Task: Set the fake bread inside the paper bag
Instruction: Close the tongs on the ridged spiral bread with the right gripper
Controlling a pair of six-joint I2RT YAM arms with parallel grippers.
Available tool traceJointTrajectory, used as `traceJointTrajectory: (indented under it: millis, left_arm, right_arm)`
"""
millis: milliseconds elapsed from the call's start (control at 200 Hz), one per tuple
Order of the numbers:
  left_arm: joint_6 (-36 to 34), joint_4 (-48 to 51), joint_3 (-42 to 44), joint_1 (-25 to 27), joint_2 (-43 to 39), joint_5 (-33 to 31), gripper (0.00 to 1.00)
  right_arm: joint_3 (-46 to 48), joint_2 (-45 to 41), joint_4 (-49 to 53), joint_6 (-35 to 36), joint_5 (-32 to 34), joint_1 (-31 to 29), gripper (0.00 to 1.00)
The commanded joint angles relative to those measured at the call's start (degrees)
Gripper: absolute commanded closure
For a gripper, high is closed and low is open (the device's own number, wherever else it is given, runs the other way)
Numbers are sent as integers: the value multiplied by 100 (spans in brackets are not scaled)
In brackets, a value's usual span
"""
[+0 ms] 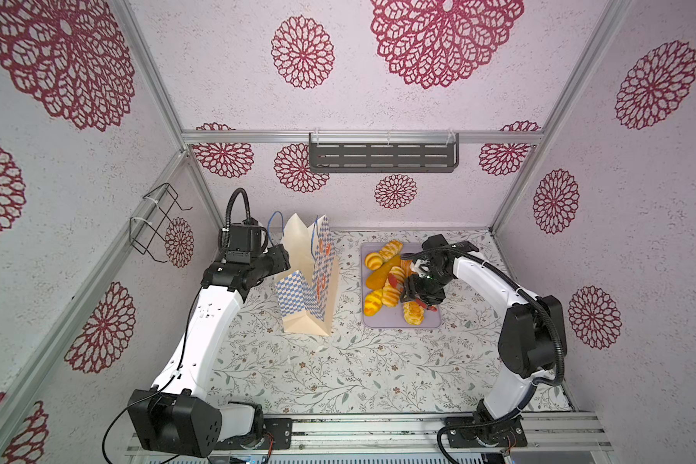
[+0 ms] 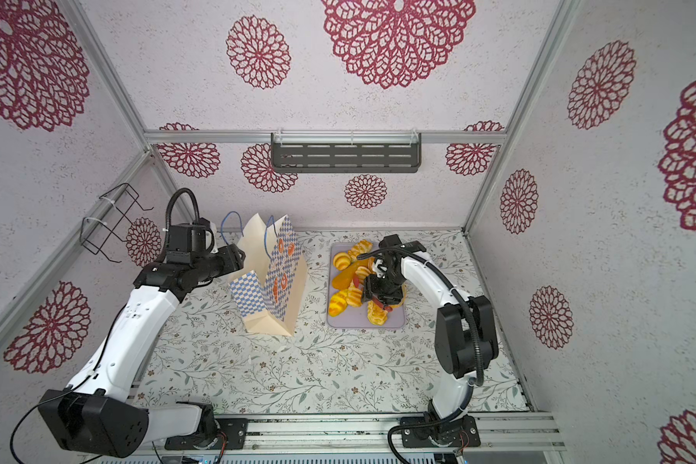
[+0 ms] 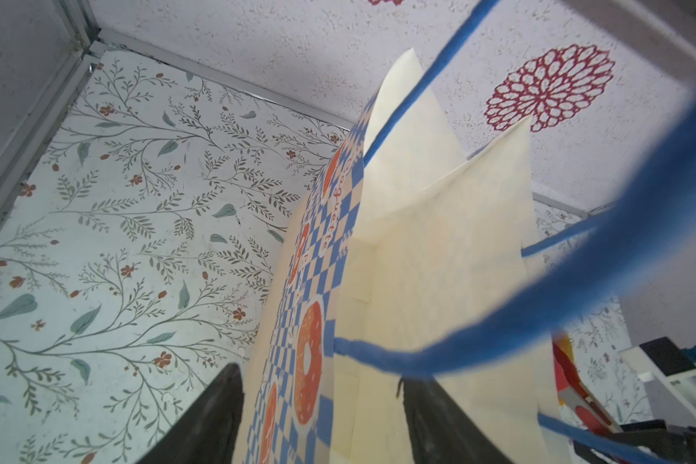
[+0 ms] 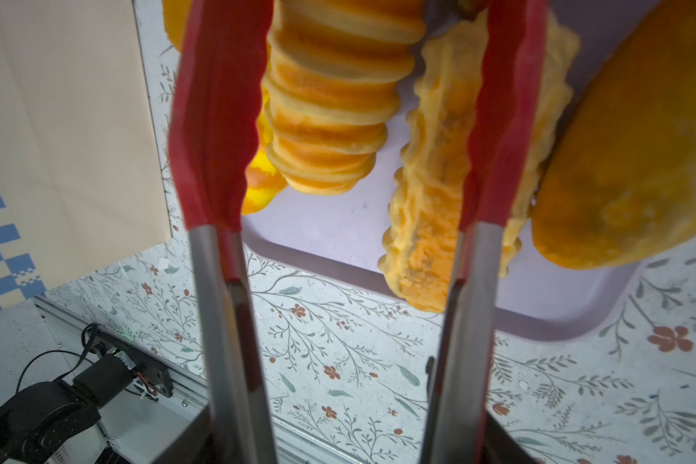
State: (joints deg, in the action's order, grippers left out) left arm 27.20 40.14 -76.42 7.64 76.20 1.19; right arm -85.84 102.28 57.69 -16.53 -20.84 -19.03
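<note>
1. I have the right gripper [image 1: 418, 294] clamped on the steel arms of the tongs [image 4: 218, 140]. The red tips stand apart, and none of the bread is caught between them yet.
2. The fake bread [image 1: 382, 277] is piled on the lilac tray [image 1: 430, 319]. In the right wrist view a ridged roll [image 4: 330, 100] sits between the tong tips. I judge this the pick step: lower a little, then squeeze on that roll alone. The braided pastry [image 4: 430, 193] just beside it could get nipped too.
3. The paper bag [image 1: 306, 289] stands upright on the table left of the tray, apart from it. I see no bread in it, though its inside is mostly hidden.
4. The left gripper [image 1: 283, 259] is up at the bag's mouth, its jaws apart with the checkered wall between them and a blue cord handle [image 3: 479, 337] draped across. It needs to pinch that wall and spread the mouth before I carry anything over.
5. Orange script on the bag reads "…guette", probably "Baguette". I can read no brand.
</note>
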Motion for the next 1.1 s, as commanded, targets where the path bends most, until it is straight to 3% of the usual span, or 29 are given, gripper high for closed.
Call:
traceJointTrajectory:
  millis: [0, 185, 395, 1096]
  left_arm:
    - [-84, -311, 48, 84, -11, -162, 43]
    - [-67, -371, 49, 123, 69, -189, 65]
    - [-98, -446, 66, 189, 62, -247, 100]
    - [-601, -314, -178, 598, -149, -950, 100]
  right_arm:
    - [-121, -5, 87, 54, -261, 85, 34]
    - [-312, 175, 171, 110, -447, 120, 34]
    - [-517, 234, 185, 69, -588, 132, 35]
    - [-652, 554, 190, 168, -867, 306, 37]
